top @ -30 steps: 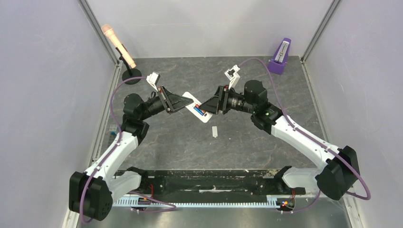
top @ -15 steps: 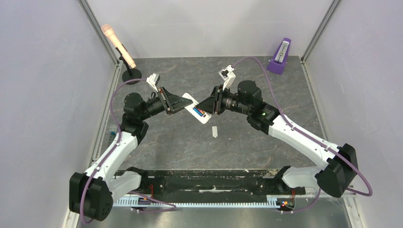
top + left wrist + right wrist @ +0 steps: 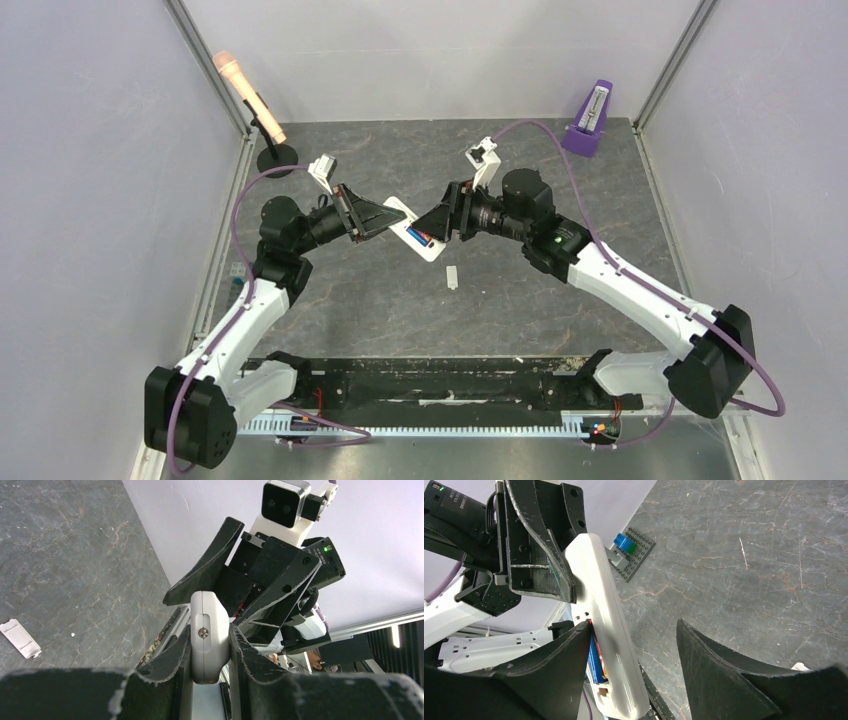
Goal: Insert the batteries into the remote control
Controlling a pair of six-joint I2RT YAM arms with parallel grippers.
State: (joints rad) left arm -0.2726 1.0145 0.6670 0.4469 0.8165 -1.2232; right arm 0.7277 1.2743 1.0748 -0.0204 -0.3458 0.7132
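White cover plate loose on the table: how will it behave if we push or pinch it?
The cover looks like thin, stiff plastic, probably very light. It lies flat on the table, so a push would likely slide it, not roll it. Being so low, it may be hard to pinch off the surface.

the near half of the counter (image 3: 350,310) lies open save a toy-brick plate at the left edge and a small white cover (image 3: 452,276) near the remote control (image 3: 420,236); microphone (image 3: 250,98) and metronome (image 3: 590,118) occupy the far corners.

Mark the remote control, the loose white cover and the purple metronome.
remote control (image 3: 210,630), left wrist view, its screwed end.
loose white cover (image 3: 452,276), top view, its middle.
purple metronome (image 3: 583,138), top view, its base.
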